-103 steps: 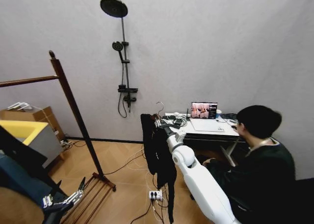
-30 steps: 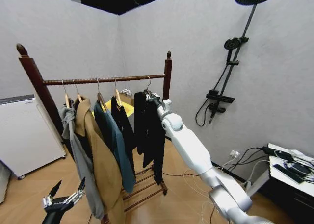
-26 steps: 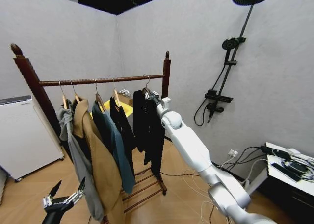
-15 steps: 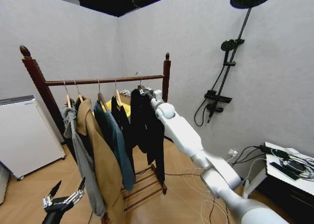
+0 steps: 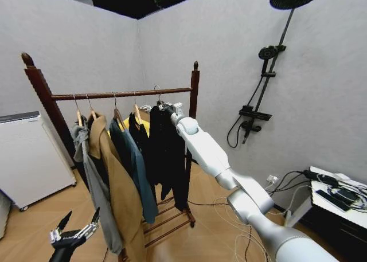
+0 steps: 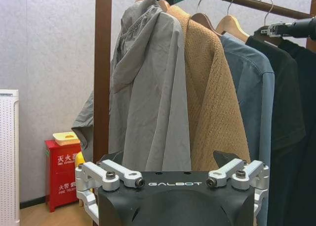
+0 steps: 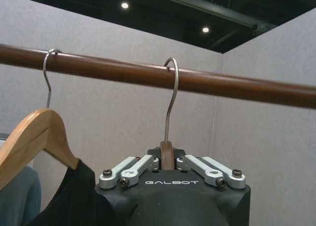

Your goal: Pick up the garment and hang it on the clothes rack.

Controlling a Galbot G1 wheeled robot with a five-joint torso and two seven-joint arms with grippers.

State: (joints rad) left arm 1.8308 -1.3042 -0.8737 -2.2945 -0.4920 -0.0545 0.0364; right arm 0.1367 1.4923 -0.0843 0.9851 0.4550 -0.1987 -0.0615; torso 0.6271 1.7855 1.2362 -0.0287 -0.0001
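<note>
Looking down from the head camera, I see my right arm stretched up and out to the clothes rack [image 5: 194, 96], its right gripper [image 5: 167, 106] at the top of the black garment [image 5: 166, 153], just under the horizontal rod. The garment hangs full length near the rack's right post, beside a dark top, a blue jacket [image 5: 135, 164], a tan coat [image 5: 117, 187] and a grey hooded jacket [image 5: 92, 182]. My left gripper [image 5: 74, 232] sits low at the bottom of the view, well apart from the rack, fingers spread and holding nothing.

From the left wrist camera, the left gripper [image 6: 173, 179] shows its fingers wide apart and empty, with the grey jacket [image 6: 148, 92] and tan coat [image 6: 212, 97] hanging beyond it. The right gripper [image 6: 281, 29] shows far off at the hanger line.

From the right wrist camera, the right gripper [image 7: 167, 164] is clamped on the neck of the wooden hanger [image 7: 167, 154], and the metal hook [image 7: 170, 97] rises from it to the rod [image 7: 237, 85]. The hook's curve appears to sit over the rod, though I cannot tell whether it bears on it. A neighbouring wooden hanger [image 7: 34, 137] hangs just beside.
</note>
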